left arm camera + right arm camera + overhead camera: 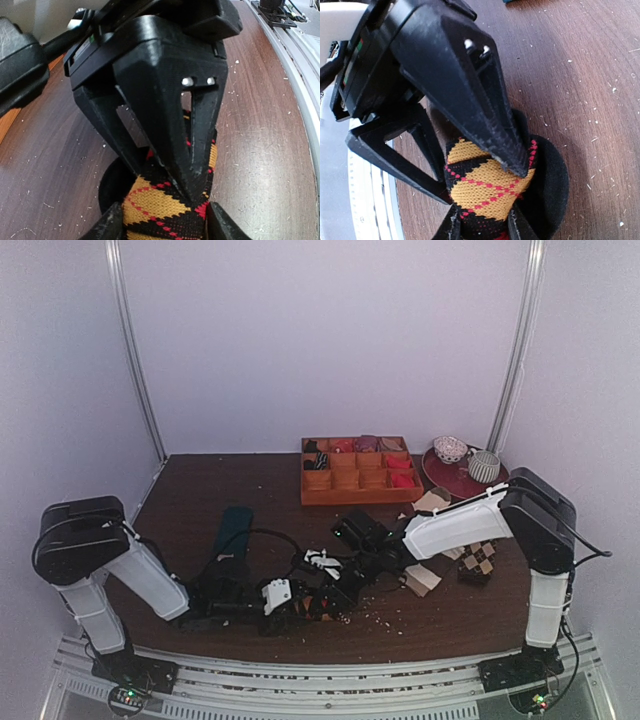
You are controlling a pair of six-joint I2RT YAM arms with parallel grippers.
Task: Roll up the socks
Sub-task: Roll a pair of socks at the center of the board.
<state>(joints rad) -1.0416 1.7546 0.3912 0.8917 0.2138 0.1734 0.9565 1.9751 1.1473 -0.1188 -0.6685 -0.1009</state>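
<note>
The left tool (pixel 303 606) and the right tool (pixel 335 588) meet over the socks (pixel 322 608), a dark bundle on the table (pixel 200 490); how the jaws stand cannot be told. Beyond the left tool lies a dark teal sock (pixel 232 530). Right of the right tool lie a beige scrap (pixel 423 580) and a brown-and-beige argyle sock (pixel 478 560). Far beyond both tools stand an orange compartment tray (pixel 355 498) and a red plate (pixel 450 480) carrying a bowl (pixel 449 448) and a ribbed cup (pixel 484 466).

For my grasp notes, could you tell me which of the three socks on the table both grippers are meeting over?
The black argyle sock with orange-and-red diamonds, at the near edge; the teal sock and brown-beige sock lie untouched.
</note>
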